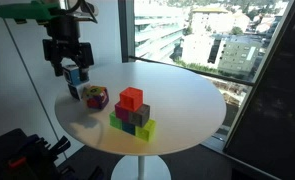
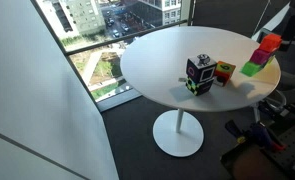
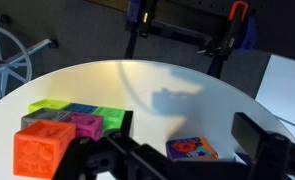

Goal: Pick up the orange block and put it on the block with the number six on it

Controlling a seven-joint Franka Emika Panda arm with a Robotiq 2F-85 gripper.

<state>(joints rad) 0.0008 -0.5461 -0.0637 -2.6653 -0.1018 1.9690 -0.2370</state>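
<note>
The orange block (image 1: 132,97) sits on top of a stack of magenta, grey and green cubes; it also shows in an exterior view (image 2: 271,42) and at the left of the wrist view (image 3: 42,148). The multicoloured cube with the six (image 1: 95,97) lies on the table between that stack and my gripper (image 1: 73,70), and it shows in an exterior view (image 2: 224,72). My gripper (image 3: 187,135) is open and empty, well apart from the orange block. It hovers to the side of a blue-sided cube (image 1: 76,78) with a white top (image 3: 192,150).
The round white table (image 1: 187,100) stands beside large windows, and its edge is near the cubes. The stack's green cubes (image 3: 52,105) and magenta cube (image 3: 85,124) lie under the orange block. Black stands and gear (image 3: 187,35) are beside the table.
</note>
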